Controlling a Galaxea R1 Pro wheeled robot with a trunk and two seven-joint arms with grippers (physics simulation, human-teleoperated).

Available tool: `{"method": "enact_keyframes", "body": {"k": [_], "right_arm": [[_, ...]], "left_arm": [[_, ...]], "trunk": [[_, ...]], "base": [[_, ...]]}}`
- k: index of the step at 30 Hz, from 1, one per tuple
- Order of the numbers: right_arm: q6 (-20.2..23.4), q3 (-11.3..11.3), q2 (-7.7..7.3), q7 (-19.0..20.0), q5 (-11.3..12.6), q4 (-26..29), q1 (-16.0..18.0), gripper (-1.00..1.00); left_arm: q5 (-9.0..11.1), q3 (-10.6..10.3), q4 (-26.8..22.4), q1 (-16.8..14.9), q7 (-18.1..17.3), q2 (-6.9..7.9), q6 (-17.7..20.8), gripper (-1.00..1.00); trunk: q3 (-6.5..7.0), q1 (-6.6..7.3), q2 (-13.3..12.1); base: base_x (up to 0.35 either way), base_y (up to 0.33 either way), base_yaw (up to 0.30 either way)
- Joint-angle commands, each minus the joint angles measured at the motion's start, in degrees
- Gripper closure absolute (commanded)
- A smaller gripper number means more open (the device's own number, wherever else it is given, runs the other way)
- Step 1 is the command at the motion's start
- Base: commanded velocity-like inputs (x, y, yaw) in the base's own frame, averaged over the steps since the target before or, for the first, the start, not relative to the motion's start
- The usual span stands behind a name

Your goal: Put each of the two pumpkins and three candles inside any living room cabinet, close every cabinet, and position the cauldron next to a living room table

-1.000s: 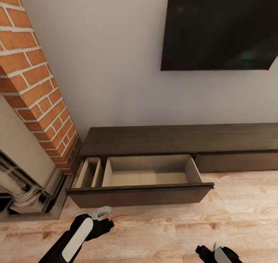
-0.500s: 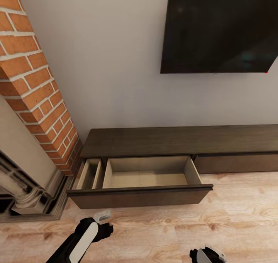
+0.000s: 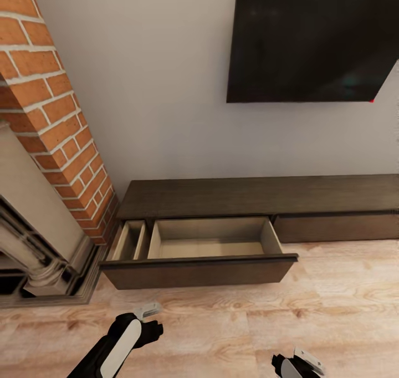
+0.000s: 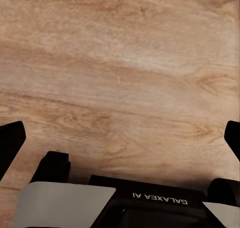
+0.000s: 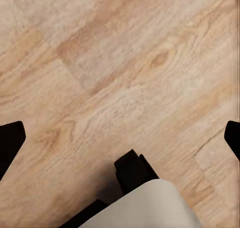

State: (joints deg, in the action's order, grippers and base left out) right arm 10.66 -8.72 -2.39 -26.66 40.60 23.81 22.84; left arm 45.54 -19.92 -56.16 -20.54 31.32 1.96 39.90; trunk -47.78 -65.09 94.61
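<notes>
From the head camera I have the cabinet (image 3: 260, 198) straight ahead of me against the white wall, a long low dark-brown unit with a flat top. Its wide drawer (image 3: 199, 253) at the near-left end is pulled out toward me, pale beige inside, with a narrow side compartment at its left and a large one beside it; I see nothing lying in either. The next drawer front to the right sits flush. A brick column (image 3: 52, 117) and the pale stone fireplace surround (image 3: 39, 239) stand just left of the cabinet, and a dark screen (image 3: 313, 40) hangs on the wall above it. My left gripper (image 3: 147, 311) hangs over the wooden floor (image 3: 221, 333), near the drawer front and short of it, not touching; my right gripper (image 3: 299, 361) is at the lower edge, further back from the cabinet. In both wrist cameras the fingertips sit at opposite edges over bare floorboards, so both grippers are spread wide and carry nothing.
</notes>
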Motion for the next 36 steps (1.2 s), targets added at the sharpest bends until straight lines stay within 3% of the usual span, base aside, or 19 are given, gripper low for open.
{"method": "enact_keyframes", "body": {"k": [1, 10, 27, 36], "right_arm": [[0.3, -0.5, -0.06, -0.4, 0.3, 0.1, 0.0, -1.0], [0.3, -0.5, 0.34, -0.4, 0.3, 0.1, 0.0, -1.0], [0.3, -0.6, 0.38, -0.4, 0.3, 0.2, 0.0, -1.0], [0.2, -3.3, 0.45, -0.4, 0.3, 0.1, 0.0, -1.0]], "left_arm": [[0.6, -0.2, -0.1, -0.1, 0.6, 0.06, 0.0, -1.0], [0.5, -0.4, 0.0, 0.0, 0.6, -0.01, -1.6, -1.0], [0.6, -0.4, 0.0, -0.1, 0.6, -0.08, -1.6, -1.0], [0.6, -0.4, 0.0, -0.1, 0.6, -0.54, -1.6, -1.0]], "trunk": [[-0.05, 0.03, 0.0], [-0.05, 0.03, 0.0], [-0.05, 0.03, 0.0], [-0.05, 0.03, 0.0]], "base": [[-0.226, -0.217, 0.0], [-0.038, -0.173, 0.039], [-0.066, -0.004, 0.281], [-0.156, -0.001, 0.291]]}}
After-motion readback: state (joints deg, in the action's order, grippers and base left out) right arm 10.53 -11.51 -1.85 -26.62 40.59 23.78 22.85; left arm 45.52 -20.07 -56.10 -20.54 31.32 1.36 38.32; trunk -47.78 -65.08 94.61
